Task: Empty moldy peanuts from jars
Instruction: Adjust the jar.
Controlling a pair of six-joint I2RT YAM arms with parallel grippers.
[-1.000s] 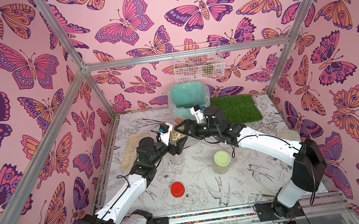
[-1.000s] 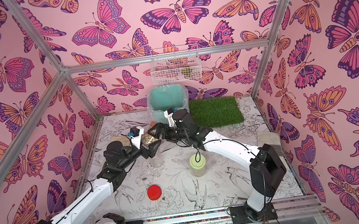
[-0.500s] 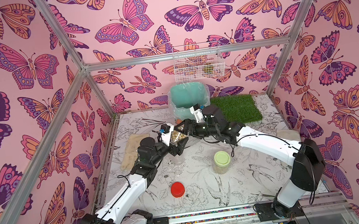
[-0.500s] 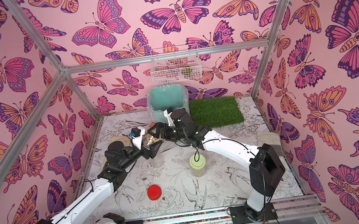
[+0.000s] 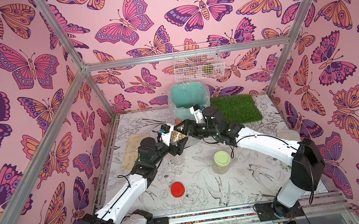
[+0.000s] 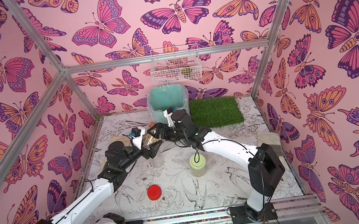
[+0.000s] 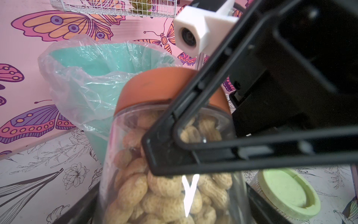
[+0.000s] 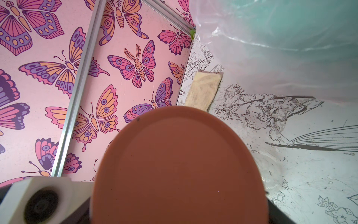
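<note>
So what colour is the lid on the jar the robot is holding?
Reddish-brown lid, clearest in the right wrist view.

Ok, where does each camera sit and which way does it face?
Top views: high in front, looking down toward the back wall; left arm and right arm whole, left gripper holding the jar, right gripper at its brown lid.
Left wrist: looks along the jar to the teal bin; left fingers flank it, right gripper crosses.
Right wrist: faces the lid, cloth beyond; right fingers barely show.
Both wrist views share the lid.
</note>
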